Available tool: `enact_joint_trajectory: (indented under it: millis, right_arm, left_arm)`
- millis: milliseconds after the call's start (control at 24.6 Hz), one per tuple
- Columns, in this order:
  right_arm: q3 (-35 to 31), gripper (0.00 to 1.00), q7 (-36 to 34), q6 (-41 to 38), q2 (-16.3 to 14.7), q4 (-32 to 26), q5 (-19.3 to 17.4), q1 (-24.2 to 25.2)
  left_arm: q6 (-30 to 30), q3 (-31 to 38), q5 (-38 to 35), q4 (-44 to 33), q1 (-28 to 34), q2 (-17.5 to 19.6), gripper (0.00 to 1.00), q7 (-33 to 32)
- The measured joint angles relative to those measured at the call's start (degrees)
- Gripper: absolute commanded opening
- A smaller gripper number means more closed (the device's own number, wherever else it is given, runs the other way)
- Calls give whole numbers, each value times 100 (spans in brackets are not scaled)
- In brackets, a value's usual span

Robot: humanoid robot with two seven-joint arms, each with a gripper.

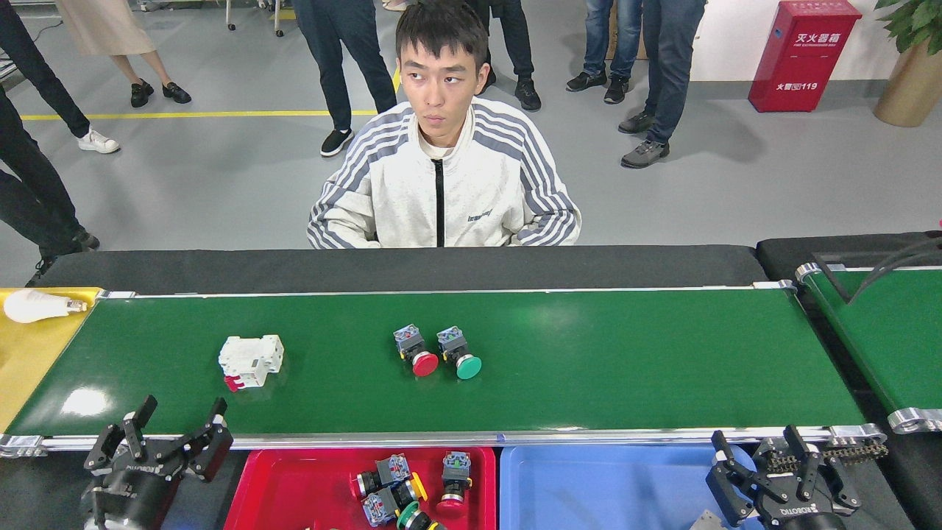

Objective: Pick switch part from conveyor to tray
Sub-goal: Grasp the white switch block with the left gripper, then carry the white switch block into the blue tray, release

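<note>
On the green conveyor (625, 361), two switch parts lie side by side near the middle: one with a red button (416, 352) and one with a green button (459, 353). A white breaker block (250, 360) sits further left on the belt. The red tray (294, 489) below the near rail holds several switch parts (401, 489). My left gripper (176, 438) stands open at the near rail, left of the red tray, holding nothing. My right gripper (765, 460) stands open at the lower right, over the blue tray's right end, also empty.
A blue tray (603, 489) lies right of the red one. A yellow tray (29, 353) with a white bulb (37, 305) is at the left end. A second green belt (890, 338) with black cables is at right. A seated person (441, 184) faces me across the belt.
</note>
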Motion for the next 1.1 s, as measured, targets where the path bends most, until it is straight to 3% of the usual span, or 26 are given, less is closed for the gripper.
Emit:
enact_joint_trajectory:
  millis: [244,609,975,1015,1097]
  right_arm:
    - [-31,100,0,-2,-263,28,-258,0]
    - [-33,100,0,-11,-311,56,-280,0]
    - [-33,100,0,-268,-311,97,-281,-1]
    - [-33,100,0,-280,-311,98,-281,-1]
    - [-30,100,0,-291,-313,98,-281,-6]
  left_arm:
    - [6,-40,0,740,-459,144,100,-45]
    - [10,-77,0,1243,-891,145,100,-47]
    - [352,-230,0,2719,-1827,391,100,-38]
    - [449,-237,0,2827,-1889,402,96,-28]
    - [823,-360,1,3072,-2052,411,76,5]
